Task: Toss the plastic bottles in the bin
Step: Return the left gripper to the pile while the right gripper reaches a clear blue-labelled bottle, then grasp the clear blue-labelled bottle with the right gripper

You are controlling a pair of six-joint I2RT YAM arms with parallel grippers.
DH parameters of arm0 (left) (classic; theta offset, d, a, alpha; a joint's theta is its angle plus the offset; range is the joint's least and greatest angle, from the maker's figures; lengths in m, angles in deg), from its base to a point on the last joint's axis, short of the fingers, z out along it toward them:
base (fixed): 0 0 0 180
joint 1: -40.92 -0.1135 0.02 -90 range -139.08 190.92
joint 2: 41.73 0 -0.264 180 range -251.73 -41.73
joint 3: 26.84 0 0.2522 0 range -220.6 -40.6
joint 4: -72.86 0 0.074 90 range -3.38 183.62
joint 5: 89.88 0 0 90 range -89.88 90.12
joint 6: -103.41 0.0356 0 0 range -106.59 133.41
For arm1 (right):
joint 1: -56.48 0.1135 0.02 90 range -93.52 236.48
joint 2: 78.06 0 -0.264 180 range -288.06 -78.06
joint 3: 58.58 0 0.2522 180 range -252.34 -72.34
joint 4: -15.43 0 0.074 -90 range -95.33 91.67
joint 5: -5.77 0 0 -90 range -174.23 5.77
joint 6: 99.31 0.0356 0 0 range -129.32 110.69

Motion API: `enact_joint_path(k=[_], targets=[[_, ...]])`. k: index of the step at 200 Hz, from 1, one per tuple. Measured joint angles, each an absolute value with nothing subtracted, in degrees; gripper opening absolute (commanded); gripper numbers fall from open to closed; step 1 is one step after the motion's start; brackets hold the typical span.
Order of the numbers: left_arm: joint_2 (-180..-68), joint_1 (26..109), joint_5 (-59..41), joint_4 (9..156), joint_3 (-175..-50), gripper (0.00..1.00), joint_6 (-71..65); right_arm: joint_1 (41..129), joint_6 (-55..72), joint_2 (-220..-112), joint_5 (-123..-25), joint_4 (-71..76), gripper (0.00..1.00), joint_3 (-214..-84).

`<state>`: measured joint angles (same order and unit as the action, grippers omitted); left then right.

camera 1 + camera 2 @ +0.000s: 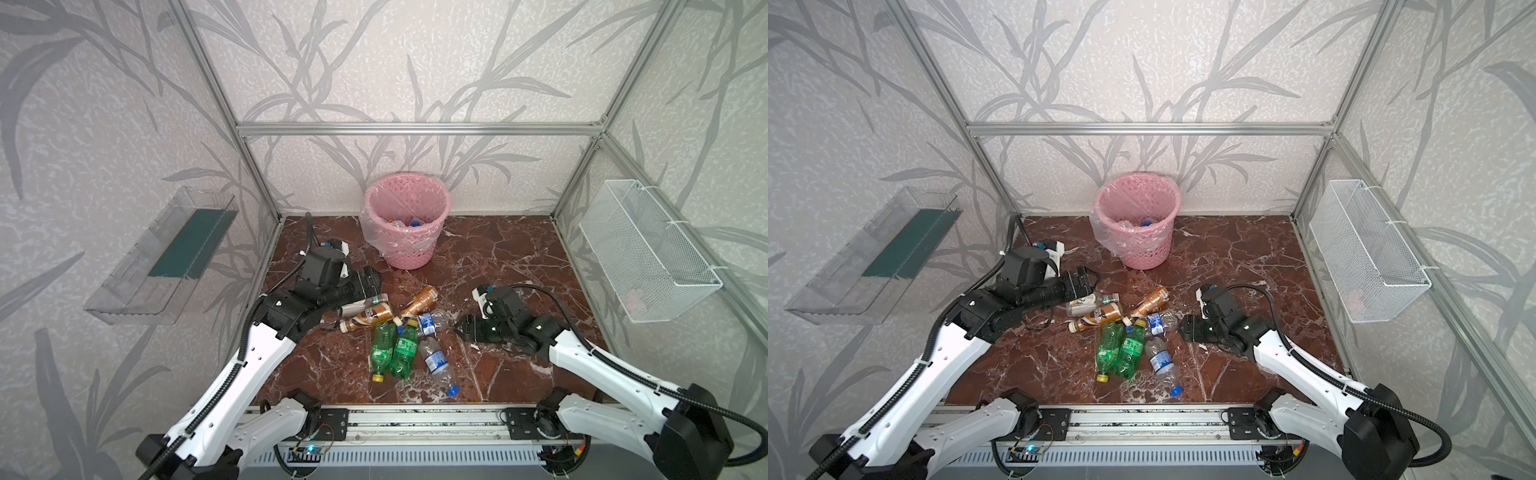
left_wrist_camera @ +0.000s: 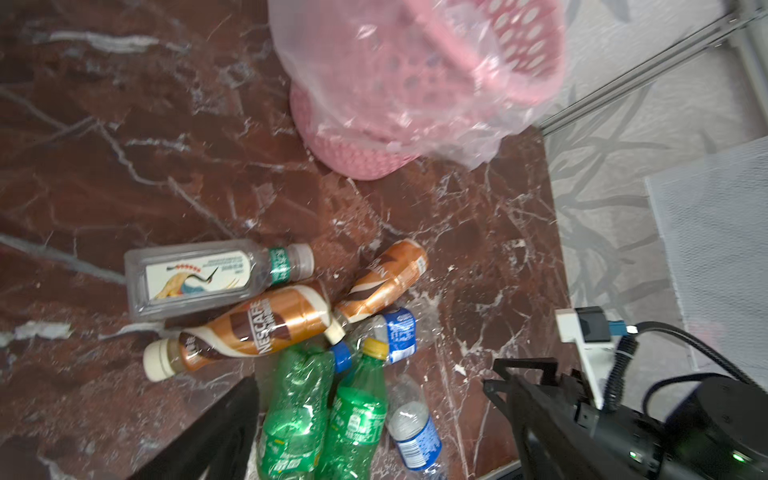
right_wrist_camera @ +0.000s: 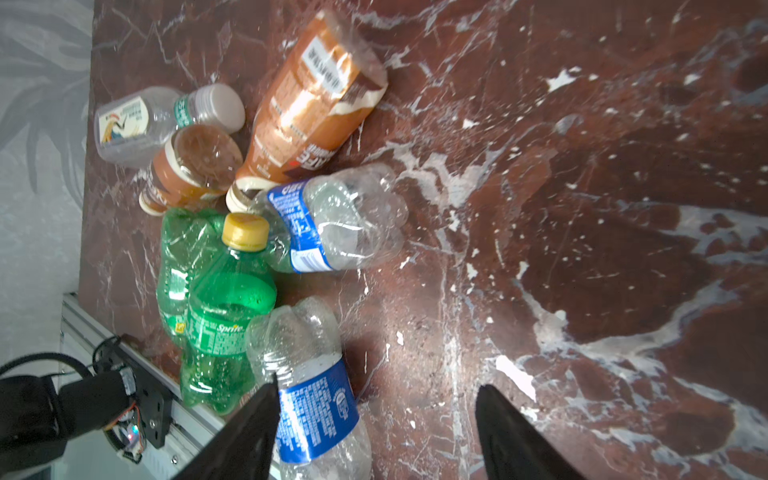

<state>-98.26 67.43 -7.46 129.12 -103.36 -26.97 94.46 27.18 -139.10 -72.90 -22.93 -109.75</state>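
Black fingers (image 3: 505, 419) of my right jaws fill the near edge of the right wrist view, cut off by the frame. They stand partly apart, with mostly the marbled counter (image 3: 582, 208) between them. One tip overlaps a crumpled clear blue-label bottle (image 3: 316, 411); I cannot tell whether it touches. Past it lie a green Sprite bottle (image 3: 224, 316) with a yellow cap and a second green bottle (image 3: 174, 257), half hidden behind it. Then come another blue-label one (image 3: 332, 220), two glossy orange-brown coffee bottles (image 3: 307, 104) and a squarish white-label bottle (image 3: 124, 124).

From the left wrist, both fingers of my left jaws show, blurred, cut off and far apart. Nothing is gripped, so I read those jaws as wide. The bin (image 2: 523, 45), pink lattice under a filmy liner (image 2: 374, 104), is smeared, and its rim runs out of frame.

In both top views the bin (image 1: 409, 249) stands upright against the back wall, well apart from the heap (image 1: 405, 345). Caps inside show dimly through the liner. My left arm (image 1: 257, 357) reaches in high, with its wrist over the base of the white-label bottle. My right arm (image 1: 582, 357) lies lower, its jaws pointing at the heap, just beside a blue-label bottle.
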Motion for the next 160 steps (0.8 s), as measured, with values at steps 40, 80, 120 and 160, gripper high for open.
enact_joint_path(k=[40, 80, 120, 160], targets=[[-93.74, 66.27, -7.74, 128.53, -96.76, 0.91, -28.87, 102.79, 26.80, -139.88, -74.32, -25.51, 0.79, -109.75], [-92.36, 64.96, -8.83, 127.89, -92.87, 0.90, -29.90, 109.61, 26.37, -143.10, -75.92, -27.39, 0.83, -109.77], [-92.19, 64.41, -9.25, 127.50, -90.90, 0.89, -30.97, 112.16, 24.33, -149.24, -76.18, -29.51, 0.84, -111.98], [-90.74, 64.41, -8.99, 127.33, -89.65, 0.89, -31.75, 114.39, 22.28, -153.98, -76.31, -30.12, 0.81, -115.76]])
